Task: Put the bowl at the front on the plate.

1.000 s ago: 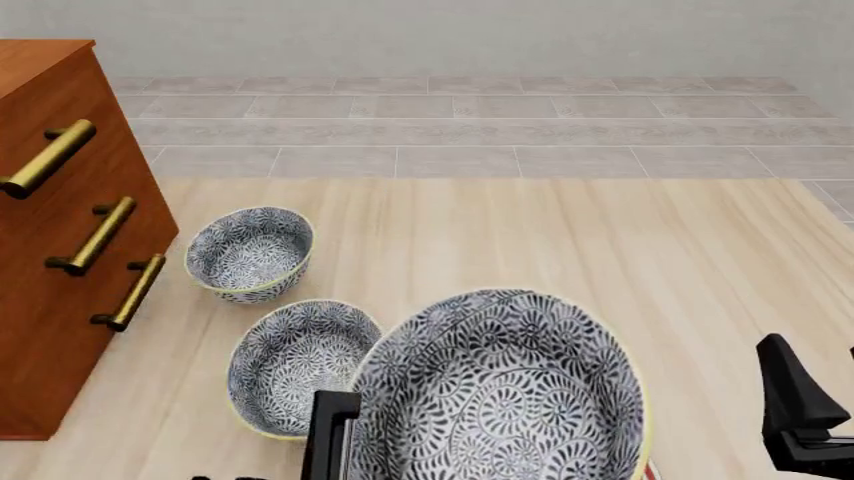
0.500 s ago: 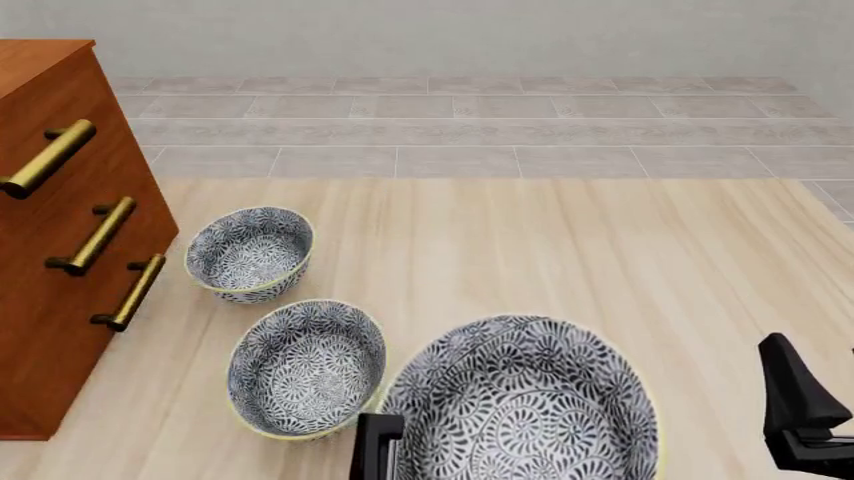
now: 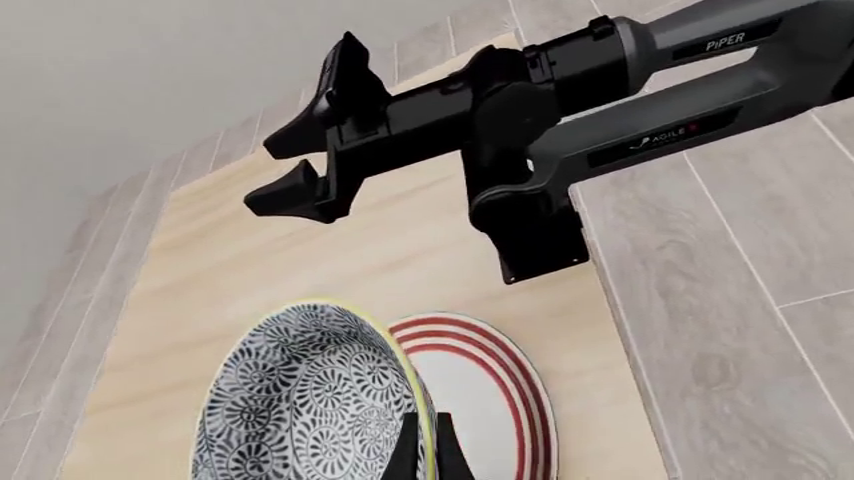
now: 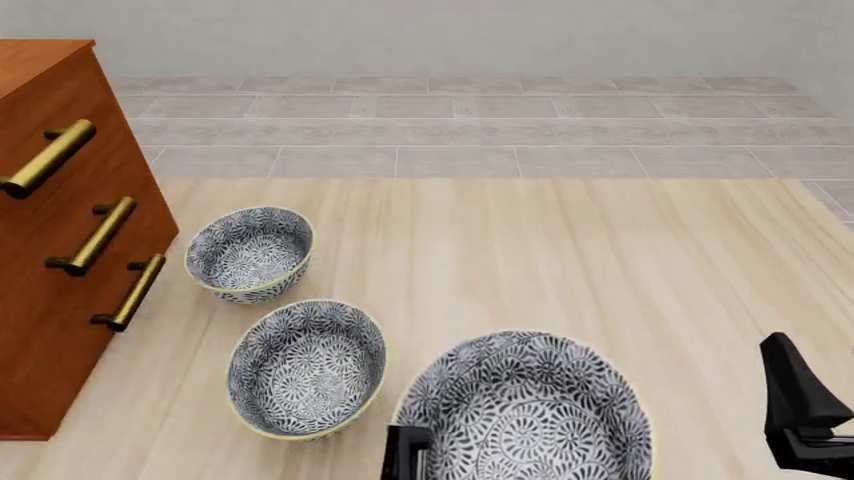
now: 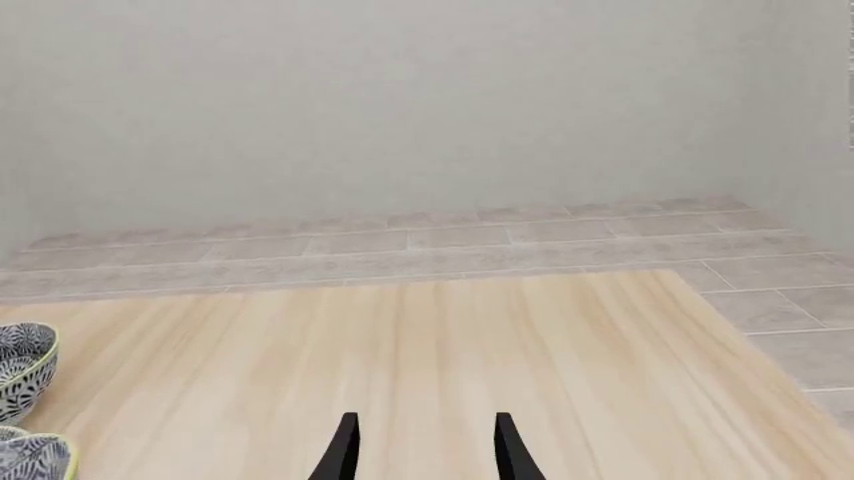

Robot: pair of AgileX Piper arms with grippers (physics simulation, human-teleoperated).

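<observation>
Three patterned bowls in sight, and the bowl (image 4: 523,410) at the front sits low and near, mouth up and nothing inside. From the left wrist it (image 3: 314,400) tips on its edge, rim held by the left hand (image 3: 424,455), fingers pinched on that rim, right over the red-ringed plate (image 3: 497,400). Whether bowl and plate touch, I cannot tell. Behind to the left, a second bowl (image 4: 306,367) and a third bowl (image 4: 250,253) rest upright on the surface (image 4: 561,250), both hollow, beside a wooden cabinet (image 4: 60,240). Over on the right, the right hand (image 5: 422,450) hangs with fingers parted, holding nothing.
</observation>
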